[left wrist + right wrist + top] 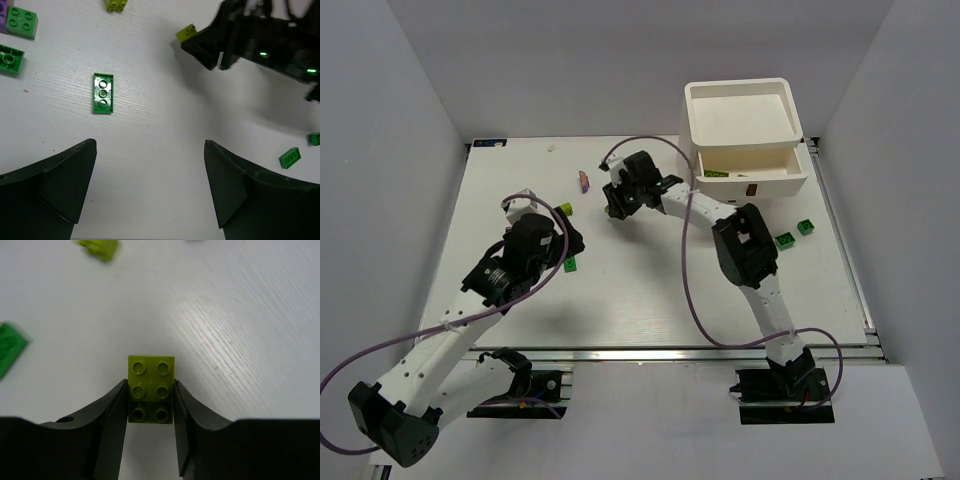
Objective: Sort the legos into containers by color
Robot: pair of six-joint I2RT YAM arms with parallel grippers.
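My right gripper (pixel 150 390) has a finger against each side of a yellow-green lego (pixel 151 385), which is held just above the table. In the top view this gripper (pixel 618 205) is left of the white containers (pixel 745 120). The unit's top tray is open, and its upper drawer (pixel 748 165) is pulled out. My left gripper (pixel 150 150) hangs open over bare table, short of a green lego (pixel 103 93). From above, the left gripper (pixel 565 235) is just left of the right one. The held lego (pixel 186 33) peeks out beside the right gripper's black fingers (pixel 220 45).
A purple lego (pixel 584 181) and a yellow-green one (pixel 565 209) lie at the back left. A green one (pixel 571 264) is beside my left gripper. Two green legos (pixel 785 240) (pixel 806 226) lie at the right, in front of the containers. White walls enclose the table.
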